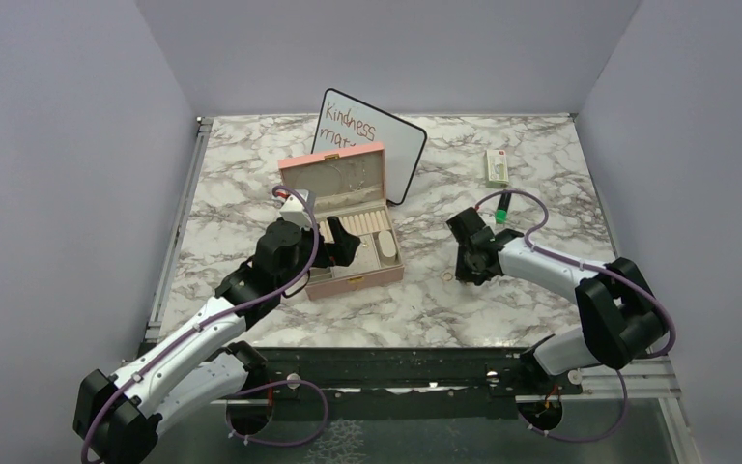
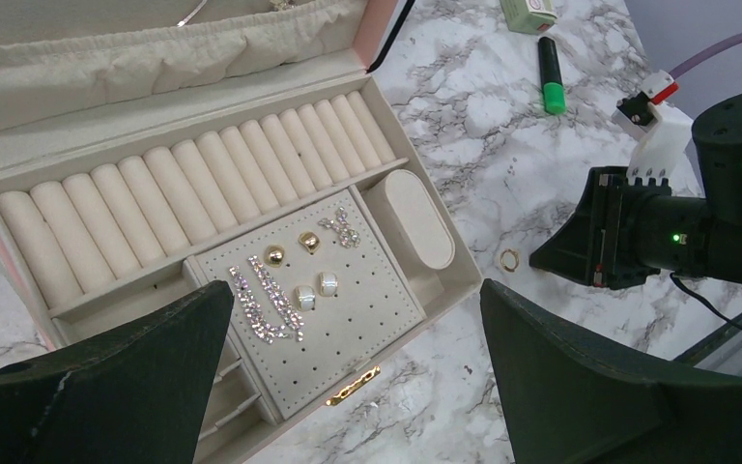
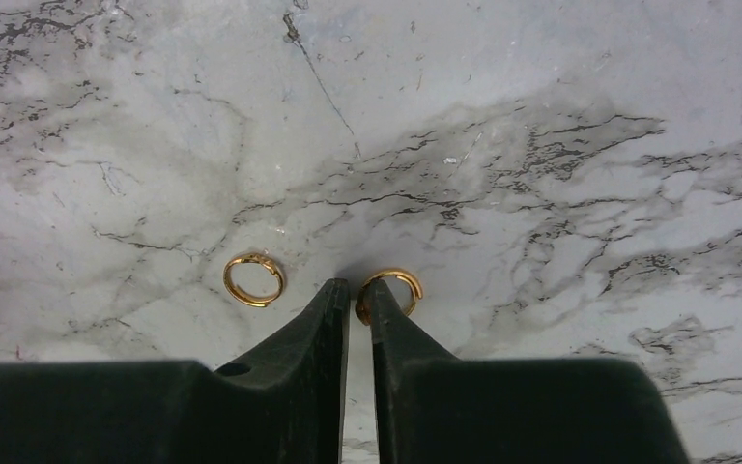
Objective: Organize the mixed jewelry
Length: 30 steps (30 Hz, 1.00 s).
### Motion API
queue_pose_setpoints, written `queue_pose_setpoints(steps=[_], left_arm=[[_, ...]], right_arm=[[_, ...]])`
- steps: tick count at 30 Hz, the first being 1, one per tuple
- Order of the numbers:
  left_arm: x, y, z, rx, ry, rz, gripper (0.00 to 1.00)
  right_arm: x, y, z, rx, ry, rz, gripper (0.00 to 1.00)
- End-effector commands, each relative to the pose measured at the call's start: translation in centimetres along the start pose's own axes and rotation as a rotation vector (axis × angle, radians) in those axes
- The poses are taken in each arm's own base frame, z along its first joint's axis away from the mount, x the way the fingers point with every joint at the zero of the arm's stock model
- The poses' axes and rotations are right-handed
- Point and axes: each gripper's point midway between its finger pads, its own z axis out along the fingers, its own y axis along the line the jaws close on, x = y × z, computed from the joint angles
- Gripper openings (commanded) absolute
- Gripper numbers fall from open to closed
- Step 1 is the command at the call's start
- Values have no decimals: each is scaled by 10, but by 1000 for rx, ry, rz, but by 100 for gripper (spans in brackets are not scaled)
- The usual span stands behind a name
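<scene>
Two small gold rings lie on the marble. In the right wrist view my right gripper (image 3: pixel 356 290) points down at the table with its jaws nearly together. The left edge of one gold ring (image 3: pixel 398 282) sits in the narrow gap at the tips, and a sliver of space still shows. The other gold ring (image 3: pixel 253 278) lies free just to the left; one ring (image 2: pixel 509 259) also shows beside the box. My left gripper (image 2: pixel 357 377) hangs wide open over the front of the open pink box (image 1: pixel 353 281), holding nothing. Gold studs (image 2: pixel 274 255), white earrings (image 2: pixel 315 290) and crystal strands (image 2: pixel 261 300) rest on its tray.
A whiteboard (image 1: pixel 391 145) with writing leans behind the box. A white-green packet (image 1: pixel 496 167) lies at the back right, and a green marker (image 1: pixel 502 208) lies near my right arm. The box's ring rolls (image 2: pixel 184 193) stand bare.
</scene>
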Motion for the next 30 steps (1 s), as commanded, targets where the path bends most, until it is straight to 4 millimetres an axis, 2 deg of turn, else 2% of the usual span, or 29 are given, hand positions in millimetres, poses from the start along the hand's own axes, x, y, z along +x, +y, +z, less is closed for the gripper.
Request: queue_pose_setpoints(steps=[1, 8, 13, 19, 24, 27, 30], left_arm=[[-6, -6, 0, 23, -14, -14, 99], [-5, -9, 2, 33, 5, -13, 99], [-6, -14, 2, 50, 5, -28, 99], [-8, -29, 3, 105, 26, -93, 99], [-7, -50, 4, 186, 83, -174, 99], [-10, -64, 3, 263, 105, -249, 99], [-18, -81, 2, 359, 139, -340, 99]], right_arm=[[16, -6, 4, 39, 78, 16, 17], [16, -5, 6, 41, 74, 46, 1], [0, 7, -7, -25, 20, 87, 1], [-27, 35, -37, -192, -66, 142, 1], [-44, 61, -68, -373, -130, 154, 1], [-53, 82, -92, -531, -168, 97, 1], [-55, 101, -113, -681, -214, -49, 1]])
